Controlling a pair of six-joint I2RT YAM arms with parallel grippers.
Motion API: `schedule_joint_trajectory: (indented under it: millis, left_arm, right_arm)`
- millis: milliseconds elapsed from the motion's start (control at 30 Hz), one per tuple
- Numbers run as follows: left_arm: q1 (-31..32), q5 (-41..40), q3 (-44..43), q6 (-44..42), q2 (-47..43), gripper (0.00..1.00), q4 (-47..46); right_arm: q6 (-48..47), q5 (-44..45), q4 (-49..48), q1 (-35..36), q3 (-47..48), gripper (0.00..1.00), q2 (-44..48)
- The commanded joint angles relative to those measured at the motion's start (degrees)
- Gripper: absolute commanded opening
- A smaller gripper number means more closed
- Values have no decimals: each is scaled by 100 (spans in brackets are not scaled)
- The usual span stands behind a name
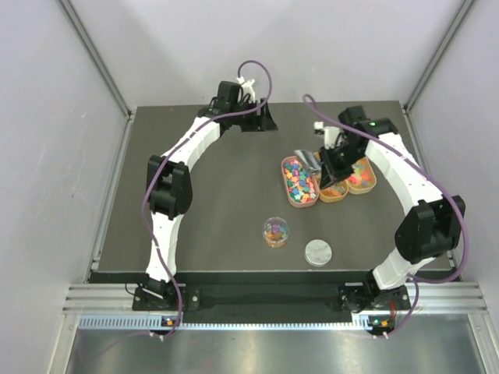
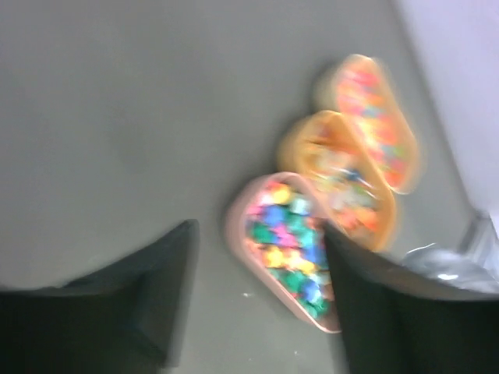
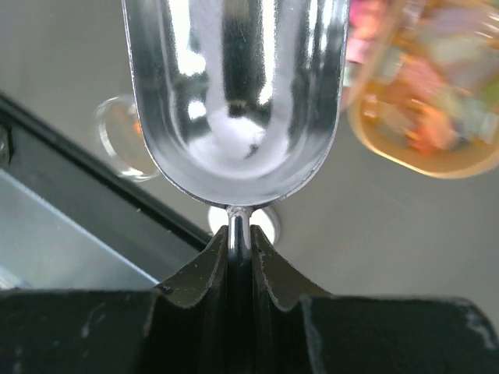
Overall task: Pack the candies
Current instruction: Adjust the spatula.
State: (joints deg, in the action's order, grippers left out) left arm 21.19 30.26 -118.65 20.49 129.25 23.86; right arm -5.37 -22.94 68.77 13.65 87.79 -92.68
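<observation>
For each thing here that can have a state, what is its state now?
left gripper: open, empty.
right gripper: shut on the metal scoop handle.
metal scoop: empty.
orange trays: three, holding candies.
clear jar: upright, lid off, some candies inside.
silver lid: off, flat on the table.

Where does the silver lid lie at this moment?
In the top view the silver lid lies flat on the table, toward the near edge on the right side, just right of the small clear jar and not touching it.
</observation>
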Motion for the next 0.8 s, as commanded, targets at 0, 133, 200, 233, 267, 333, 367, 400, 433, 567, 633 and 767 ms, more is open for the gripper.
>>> schedule_joint_trajectory:
  millis: [0, 133, 200, 233, 267, 333, 367, 400, 433, 567, 633, 767]
  left_arm:
    - [34, 1700, 0, 208, -621, 48, -1050]
    - [34, 2282, 333, 859, -647, 0, -1320]
    - [43, 2475, 674, 1237, -734, 0, -1585]
    - [60, 2519, 755, 1334, -743, 0, -1699]
    - [69, 2546, 808, 1430, -770, 0, -1726]
    - [157, 2616, 905, 1431, -770, 0, -1709]
    - [183, 2625, 940, 1449, -761, 0, -1700]
    - [245, 2634, 992, 1458, -735, 0, -1700]
    - [280, 2660, 1010, 1466, -717, 0, -1718]
    - [438, 2696, 1046, 1493, -664, 0, -1735]
    - [465, 2696, 1081, 1510, -664, 0, -1735]
    - [483, 2617, 1090, 1511, -734, 0, -1762]
  right_arm:
    - [-210, -221, -4, 410, 290, 0, 348]
    - [-272, 0, -22, 551, 502, 0, 242]
    - [-325, 105, -48, 612, 546, 0, 207]
    - [-333, 140, -57, 673, 564, 0, 198]
    - [-351, 193, -74, 700, 581, 0, 181]
    - [-377, 219, -110, 797, 634, 0, 137]
    - [-404, 272, -127, 823, 652, 0, 128]
    - [-413, 307, -145, 841, 678, 0, 110]
    - [-413, 325, -180, 885, 687, 0, 58]
    - [-430, 474, -268, 929, 722, 0, -48]
    - [-439, 510, -285, 938, 757, 0, -109]
    - [-492, 571, -320, 929, 548, 0, -101]
